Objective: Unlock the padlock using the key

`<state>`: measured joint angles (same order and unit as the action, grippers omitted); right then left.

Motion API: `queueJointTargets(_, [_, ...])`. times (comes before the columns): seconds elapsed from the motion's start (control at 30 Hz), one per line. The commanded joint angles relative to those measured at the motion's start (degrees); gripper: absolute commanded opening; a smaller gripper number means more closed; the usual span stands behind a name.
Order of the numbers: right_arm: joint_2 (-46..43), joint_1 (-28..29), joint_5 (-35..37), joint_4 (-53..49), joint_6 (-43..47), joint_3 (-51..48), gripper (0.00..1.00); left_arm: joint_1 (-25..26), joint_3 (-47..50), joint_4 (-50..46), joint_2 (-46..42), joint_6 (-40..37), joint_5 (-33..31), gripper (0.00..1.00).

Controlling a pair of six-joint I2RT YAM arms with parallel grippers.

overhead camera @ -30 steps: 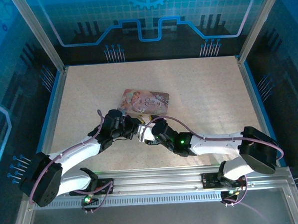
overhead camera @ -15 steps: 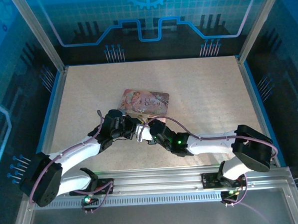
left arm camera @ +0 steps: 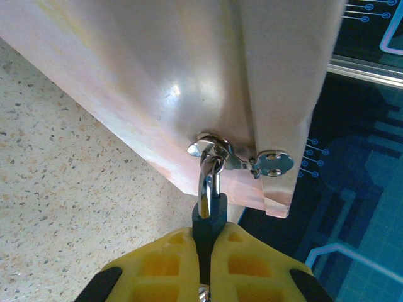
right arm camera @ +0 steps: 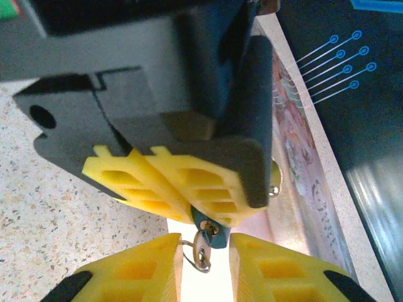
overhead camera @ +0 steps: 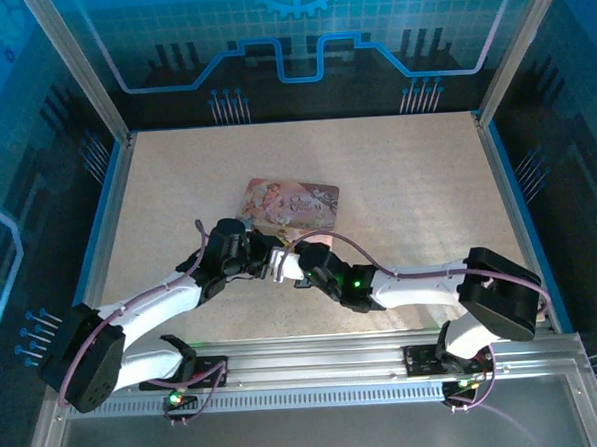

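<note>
The padlock (left arm camera: 209, 220) is a tiny dark blue body with a silvery shackle hooked through the hasp (left arm camera: 217, 151) of the pink tin (overhead camera: 289, 203). My left gripper (left arm camera: 209, 238) is shut on the padlock's body, its yellow fingers (right arm camera: 189, 182) pressed on both sides. The key (right arm camera: 203, 249) sits in the keyhole at the padlock's (right arm camera: 213, 228) lower end, with a thin wire ring hanging from it. My right gripper (right arm camera: 206, 246) brackets the key, jaws narrow. A small gap shows on each side, and only the ring brushes one finger. Both grippers meet just in front of the tin, left (overhead camera: 269, 262) and right (overhead camera: 287, 271).
The tin lies flat on the speckled tabletop (overhead camera: 407, 188), slightly left of centre. Blue side rails (overhead camera: 103, 224) and transparent walls enclose the table. The aluminium base rail (overhead camera: 316, 358) runs along the near edge.
My right arm has slid left toward the left gripper and its jaws have narrowed around the key. The left arm and the padlock have stayed put.
</note>
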<state>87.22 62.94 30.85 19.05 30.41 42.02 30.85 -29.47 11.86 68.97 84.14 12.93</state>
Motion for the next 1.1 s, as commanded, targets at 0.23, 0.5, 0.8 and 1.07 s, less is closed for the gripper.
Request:
queueJointTargets(0.23, [1.3, -0.8, -0.6, 2.5, -2.2, 0.8, 0.13, -0.2, -0.8, 2.8, -1.3, 0.6, 1.9, 0.00])
queueJointTargets(0.5, [1.0, -1.3, -0.5, 2.8, -3.5, 0.3, 0.00, -0.2, -0.6, 3.0, -1.3, 0.7, 1.9, 0.00])
queueJointTargets(0.8, [0.9, -1.7, -0.7, 3.2, -5.2, 0.0, 0.00, -0.2, -0.4, 3.3, -1.2, 0.8, 1.9, 0.00])
queueJointTargets(1.07, [-0.4, -4.0, -5.4, 1.9, -18.1, 0.2, 0.00, -0.2, -0.1, 3.6, -1.2, 0.7, 1.8, 0.00])
